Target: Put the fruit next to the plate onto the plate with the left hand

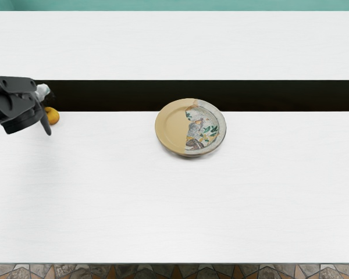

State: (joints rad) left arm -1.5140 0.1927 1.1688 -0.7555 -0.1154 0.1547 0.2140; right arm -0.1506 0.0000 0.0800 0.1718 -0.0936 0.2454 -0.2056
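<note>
Item, small round orange fruit (53, 117): I see only its right part; the rest is hidden behind the dark robot left hand (22, 107). It sits at the far edge of the white table (163, 203), beside the black gap (250, 95), well apart from the plate

Item, left hand: its arm is cut off by the picture's left edge. It overlaps the fruit, but I cannot tell how far open it is or whether it has hold of it

Item, round yellow ceramic plate (166, 125), right half painted: flat, mid-table
</note>
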